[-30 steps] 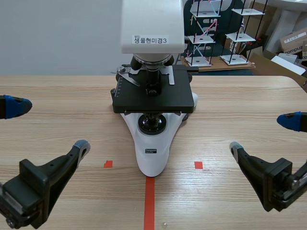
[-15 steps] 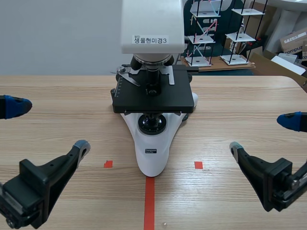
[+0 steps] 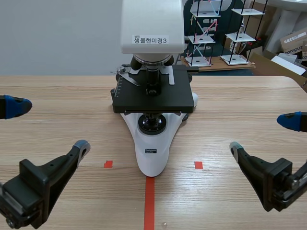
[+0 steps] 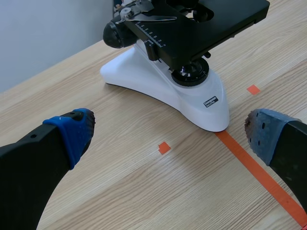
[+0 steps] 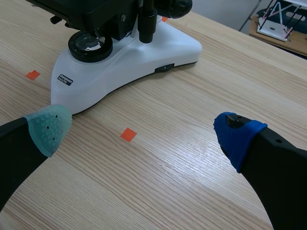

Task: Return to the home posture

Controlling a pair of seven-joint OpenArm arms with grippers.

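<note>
A white and black microscope [image 3: 152, 105] stands at the middle of the wooden table [image 3: 57, 96], its base toward me. My left gripper [image 3: 45, 127] hovers low at the left, open and holding nothing. In the left wrist view the left gripper [image 4: 170, 132] points toward the microscope [image 4: 177, 62] base ahead of it. My right gripper [image 3: 266, 134] hovers low at the right, open and holding nothing. The right wrist view has the right gripper [image 5: 144, 127] a short way off the microscope [image 5: 120, 52] base.
Wire shelf models [image 3: 225, 33] and cardboard boxes [image 3: 292, 43] stand behind the table's far right edge. Orange-red tape marks lie on the table near the microscope base. Bare wood lies on both sides of the microscope.
</note>
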